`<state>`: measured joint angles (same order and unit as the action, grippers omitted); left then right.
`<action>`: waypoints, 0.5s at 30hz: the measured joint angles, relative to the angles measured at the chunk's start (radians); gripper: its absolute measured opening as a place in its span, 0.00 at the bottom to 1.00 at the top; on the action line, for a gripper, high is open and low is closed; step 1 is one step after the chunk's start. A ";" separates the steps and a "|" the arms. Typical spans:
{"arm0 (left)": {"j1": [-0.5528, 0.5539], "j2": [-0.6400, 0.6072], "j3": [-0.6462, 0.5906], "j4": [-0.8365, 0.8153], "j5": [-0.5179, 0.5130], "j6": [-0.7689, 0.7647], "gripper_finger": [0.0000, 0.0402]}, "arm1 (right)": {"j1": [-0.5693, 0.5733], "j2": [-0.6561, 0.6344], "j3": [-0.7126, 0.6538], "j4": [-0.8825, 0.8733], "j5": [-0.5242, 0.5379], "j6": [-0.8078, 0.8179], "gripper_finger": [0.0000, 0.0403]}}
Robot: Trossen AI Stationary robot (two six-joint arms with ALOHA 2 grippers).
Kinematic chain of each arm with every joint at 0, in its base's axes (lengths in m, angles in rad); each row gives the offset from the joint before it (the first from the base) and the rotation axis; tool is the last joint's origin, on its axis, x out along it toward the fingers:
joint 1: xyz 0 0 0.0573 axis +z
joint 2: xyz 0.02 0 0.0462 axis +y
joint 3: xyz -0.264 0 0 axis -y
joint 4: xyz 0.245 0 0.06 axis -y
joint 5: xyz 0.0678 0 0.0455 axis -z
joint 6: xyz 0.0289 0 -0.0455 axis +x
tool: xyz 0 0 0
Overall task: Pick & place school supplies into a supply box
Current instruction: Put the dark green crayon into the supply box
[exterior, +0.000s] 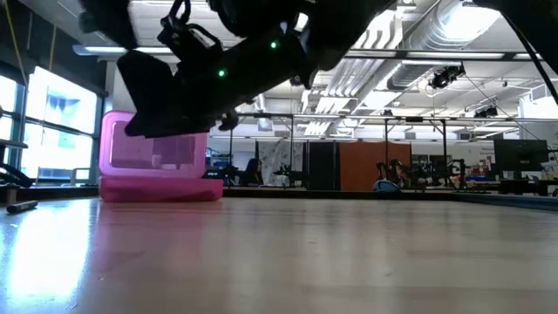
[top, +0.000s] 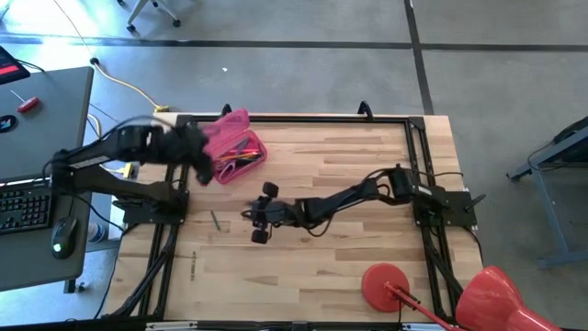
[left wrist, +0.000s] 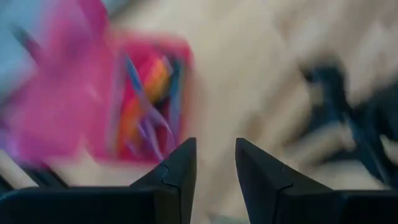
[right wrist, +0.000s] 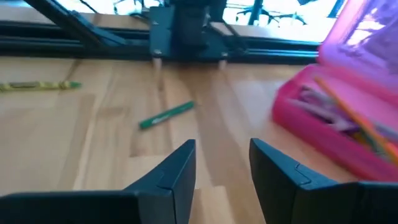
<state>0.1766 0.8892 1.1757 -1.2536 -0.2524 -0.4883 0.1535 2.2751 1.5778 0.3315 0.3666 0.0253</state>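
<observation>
The pink supply box (top: 237,147) stands near the table's far-left corner with its lid up; pens and pencils (left wrist: 146,102) lie inside it. My left gripper (top: 200,158) hovers by the box's left side, open and empty (left wrist: 216,167). A green pencil (top: 215,220) lies flat on the wood to the near side of the box, and a yellow-green one (top: 194,267) lies farther toward the near-left corner. My right gripper (top: 250,214) is at mid-table, just right of the green pencil (right wrist: 166,116), pointing at it, open and empty (right wrist: 222,171).
A red disc with a handle (top: 386,281) sits near the table's near-right corner. Black frame rails (top: 294,118) run along the far edge and both sides. The low view shows the box (exterior: 157,170) with a dark arm (exterior: 218,65) above it.
</observation>
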 joint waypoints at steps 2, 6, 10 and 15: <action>-0.087 -0.026 -0.056 -0.031 0.069 -0.122 0.36 | 0.000 -0.018 -0.004 -0.005 0.023 -0.021 0.32; -0.282 -0.056 -0.217 -0.048 0.172 -0.392 0.36 | 0.002 -0.054 -0.004 -0.047 0.055 -0.081 0.32; -0.472 -0.043 -0.385 -0.023 0.214 -0.669 0.36 | 0.009 -0.098 -0.004 -0.132 0.067 -0.138 0.32; -0.649 0.050 -0.445 0.029 0.089 -0.873 0.36 | 0.011 -0.146 -0.005 -0.233 0.108 -0.188 0.32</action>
<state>-0.4725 0.9393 0.7306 -1.2242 -0.1630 -1.3618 0.1649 2.1295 1.5730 0.0983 0.4743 -0.1631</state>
